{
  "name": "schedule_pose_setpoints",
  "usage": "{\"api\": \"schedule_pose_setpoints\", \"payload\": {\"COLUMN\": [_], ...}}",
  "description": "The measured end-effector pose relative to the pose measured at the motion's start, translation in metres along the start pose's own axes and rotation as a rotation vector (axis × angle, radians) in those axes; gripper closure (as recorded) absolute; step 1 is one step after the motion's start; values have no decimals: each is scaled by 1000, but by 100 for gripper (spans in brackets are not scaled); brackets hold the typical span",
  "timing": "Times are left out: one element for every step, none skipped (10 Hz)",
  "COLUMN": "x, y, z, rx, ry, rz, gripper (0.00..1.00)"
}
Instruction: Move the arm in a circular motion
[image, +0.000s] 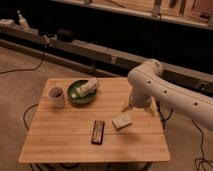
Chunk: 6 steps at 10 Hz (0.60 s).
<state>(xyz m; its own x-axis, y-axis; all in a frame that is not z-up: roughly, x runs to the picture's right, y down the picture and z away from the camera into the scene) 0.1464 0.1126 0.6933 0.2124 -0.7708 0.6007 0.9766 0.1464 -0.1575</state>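
Reaching in from the right, the cream-white arm bends at its rounded elbow and points its gripper down over the wooden table, fingers spread wide and holding nothing. Nearby sit a green bowl, a white mug, a dark remote and a pale sponge.

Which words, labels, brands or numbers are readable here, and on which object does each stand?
No text can be read.
Packet in the green bowl: any print too blurred.
Dark bar on the table: too blurred.
Arm and its pincer, over the table's right side: no lettering seen.
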Motion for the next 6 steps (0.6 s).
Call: {"api": "schedule_pose_setpoints", "payload": {"x": [-2,-3,-1,2,6,10], "y": [-19,-38,-54,-71,-83,-95], "z": [-5,-10,-14,-20,-24,-28], "rx": [23,50,74,94,106,117], "ry": [1,6,14,26,39,52], "rz": [-24,-47,-73,-106,-135,-165], "gripper": [20,20,20,20,20,20]}}
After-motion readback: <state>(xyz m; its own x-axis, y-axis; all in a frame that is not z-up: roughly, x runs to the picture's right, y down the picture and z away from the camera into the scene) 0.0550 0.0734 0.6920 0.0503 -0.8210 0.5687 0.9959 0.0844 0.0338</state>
